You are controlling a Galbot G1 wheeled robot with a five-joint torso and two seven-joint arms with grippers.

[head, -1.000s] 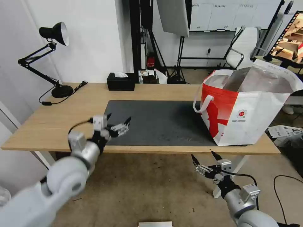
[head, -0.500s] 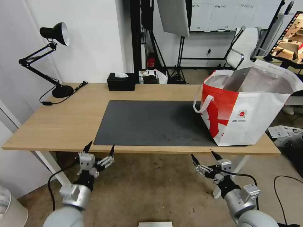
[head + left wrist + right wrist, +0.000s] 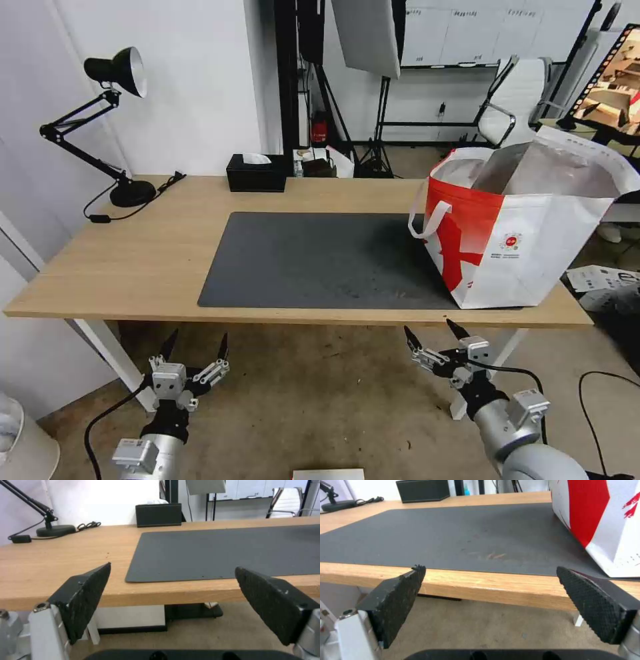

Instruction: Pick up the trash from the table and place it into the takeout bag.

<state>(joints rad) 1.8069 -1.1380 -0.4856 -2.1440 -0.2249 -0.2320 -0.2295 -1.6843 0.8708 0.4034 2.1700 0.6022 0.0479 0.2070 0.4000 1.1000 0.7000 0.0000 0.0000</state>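
Count: 1 table (image 3: 133,267), 1 mat (image 3: 320,260), 1 bag (image 3: 533,233) with 1 round logo (image 3: 511,241), 1 tissue box (image 3: 255,173), 1 lamp (image 3: 100,120). 2 end effectors: left end effector (image 3: 194,340), right end effector (image 3: 432,331), 2 fingers each, spread apart.

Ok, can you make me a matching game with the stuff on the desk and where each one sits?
Things:
1. takeout bag
2. desk lamp
3. black tissue box
4. grey mat

Places:
A. back left corner of the table
B. middle of the table
C. right end, partly on the mat
D. back edge, behind the mat

Pairs: 1-C, 2-A, 3-D, 4-B
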